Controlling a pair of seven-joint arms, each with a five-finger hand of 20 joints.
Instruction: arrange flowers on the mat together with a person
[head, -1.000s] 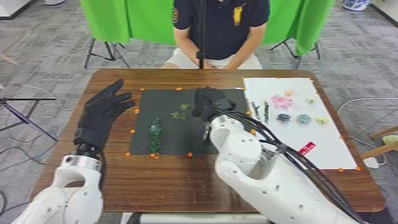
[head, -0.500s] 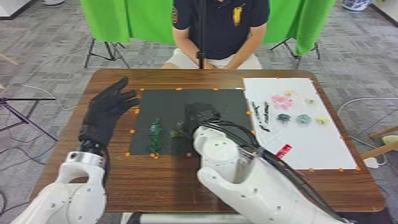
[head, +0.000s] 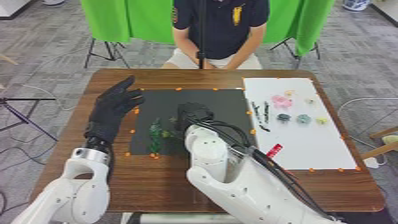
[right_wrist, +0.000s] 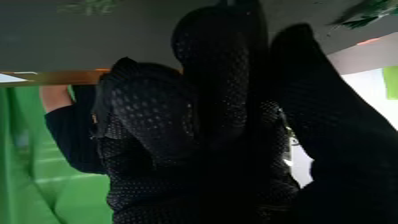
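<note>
Flowers (head: 282, 101) right of the mat (head: 162, 105)

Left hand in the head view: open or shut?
Open. The left hand, beside the dark mat, has its fingers stretched out rather than curled in, and nothing is in its grasp.

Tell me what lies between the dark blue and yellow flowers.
A pale teal flower lies between the dark blue flower and the yellow flower, as the head view shows.
</note>
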